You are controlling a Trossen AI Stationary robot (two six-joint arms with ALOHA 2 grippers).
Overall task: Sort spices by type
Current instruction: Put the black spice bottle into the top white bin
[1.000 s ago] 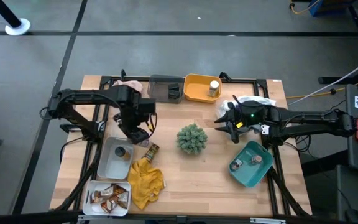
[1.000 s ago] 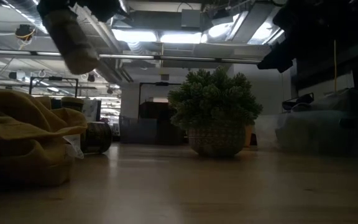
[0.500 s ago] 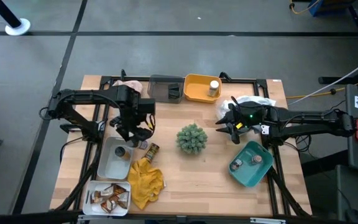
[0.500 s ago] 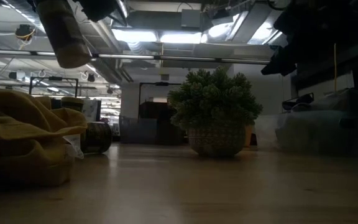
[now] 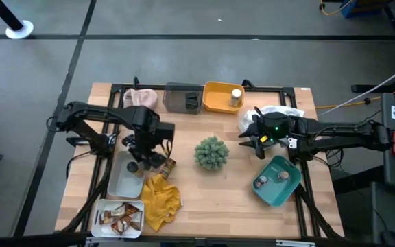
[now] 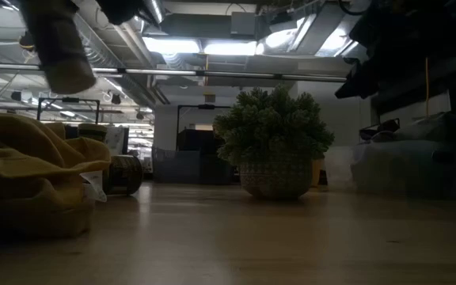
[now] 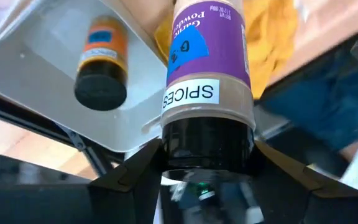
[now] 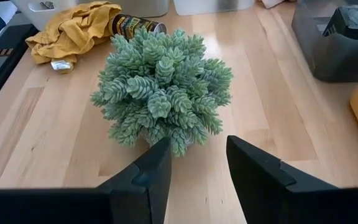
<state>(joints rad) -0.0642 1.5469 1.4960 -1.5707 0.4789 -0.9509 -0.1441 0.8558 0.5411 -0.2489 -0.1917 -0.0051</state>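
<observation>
left arm point(image 5: 105, 116): matte black, jointed tubular links, thin black cable looping off it
right arm point(image 5: 334, 132): same black build, small green light glowing at the wrist
right gripper fingers point(image 8: 148, 174): dark, angular, flat-faced wedges

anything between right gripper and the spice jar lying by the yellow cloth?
Yes: the green plant ball stands between the right gripper and the lying jar, seen in the right wrist view.

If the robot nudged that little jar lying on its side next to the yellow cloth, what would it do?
The jar would probably roll: it is round and lies on its side on smooth bare wood. One way, the crumpled yellow cloth close beside it would likely stop it soon. It looks small, so it is probably light and would move easily.
</observation>
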